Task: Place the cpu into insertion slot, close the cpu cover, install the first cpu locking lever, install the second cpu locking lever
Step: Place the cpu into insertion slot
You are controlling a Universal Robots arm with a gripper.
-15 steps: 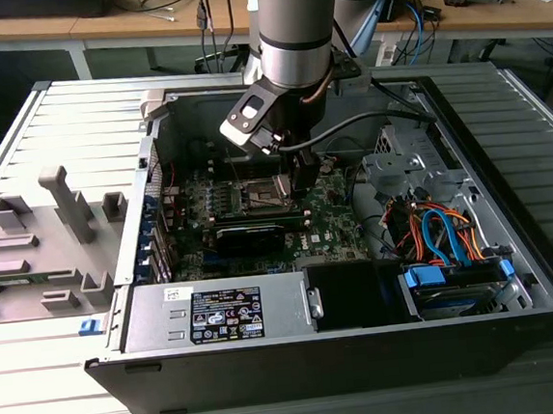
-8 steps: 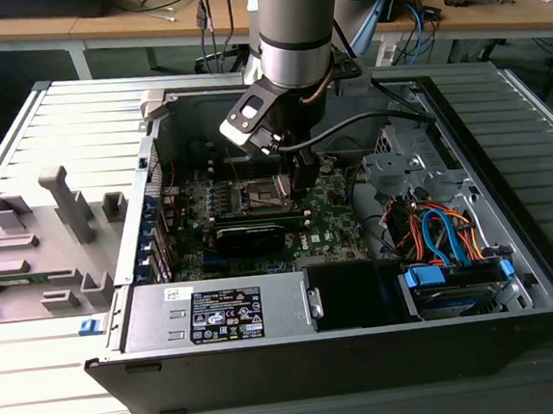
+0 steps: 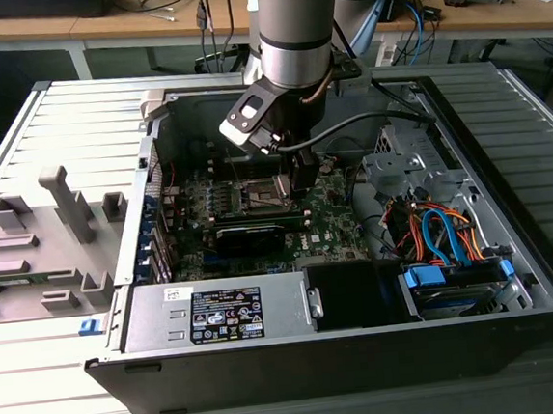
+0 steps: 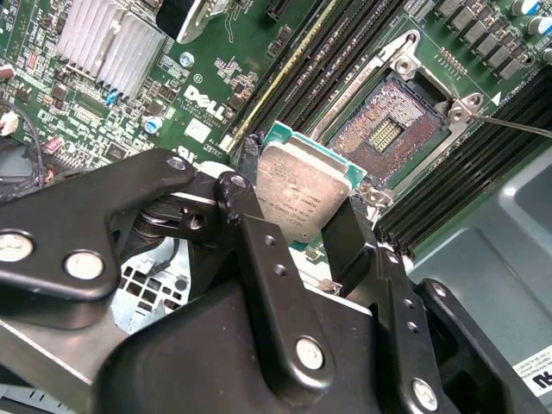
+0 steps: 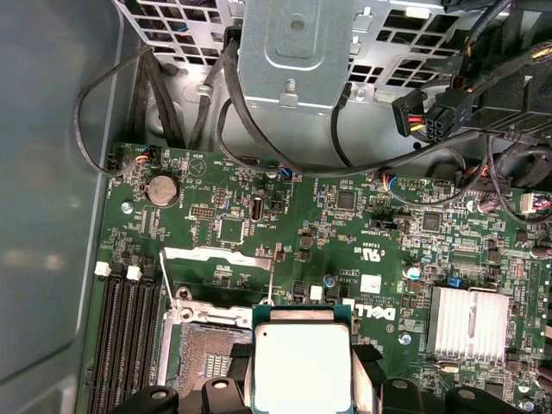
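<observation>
1. The black jointed metal gripper (image 4: 304, 211) pinches the small flat square cpu (image 4: 302, 191), which has a matte silver-grey metal top and a thin green rim. Its smooth black fingers (image 4: 263, 250) press on two opposite edges of the chip.
2. The cpu hangs above the glossy green circuit board (image 5: 345, 233), just beside the socket and overlapping one corner of it in the second wrist view. It is not seated.
3. The insertion slot (image 4: 385, 134) is a square dark socket with a grainy pin field, a golden patch in the centre and a silvery metal border.
4. The cpu cover (image 5: 211, 254), a thin silvery square frame plate with a window, is swung up off the socket along one edge.
5. A thin shiny wire lever (image 4: 517, 126) sticks out free beside the socket.
6. Near the socket are long narrow black memory slots (image 5: 128, 332), a ribbed silver heatsink block (image 5: 470, 323) and a round silver coin battery (image 5: 161, 190).
7. In the exterior view, the thick grey cylindrical arm (image 3: 290, 31) reaches down into the open black sheet-metal computer case (image 3: 367, 354). A grey moulded fixture tray (image 3: 38, 247) lies at the exterior view's left.
</observation>
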